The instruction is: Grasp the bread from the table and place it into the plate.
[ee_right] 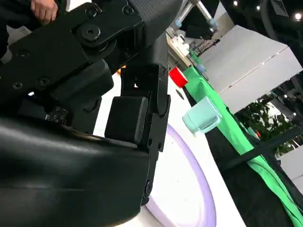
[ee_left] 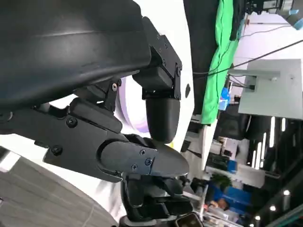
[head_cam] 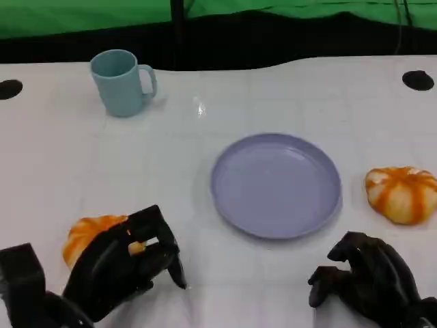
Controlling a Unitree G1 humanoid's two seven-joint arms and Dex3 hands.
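Head view: taken from above, facing down and forward over the white desk (head_cam: 61, 164); plate (head_cam: 276, 184) near centre, cup (head_cam: 123, 83) toward 11 o'clock. Left wrist view: set close behind the left hand (ee_left: 142, 156), rolled sideways, looking along the desk. Right wrist view: set close behind the right hand (ee_right: 128, 109), tilted, facing cup and green backdrop. Shared by all three: the plate.

Round lilac plastic plate (head_cam: 276, 184) at the white table's (head_cam: 61, 157) middle, pale blue handled mug (head_cam: 121, 83) far left behind it, orange-and-white striped bread roll (head_cam: 403, 194) just right of the plate, a second orange bread roll (head_cam: 92, 235) near left under the black left hand (head_cam: 126, 263), black right hand (head_cam: 365, 280) near right, before the plate.
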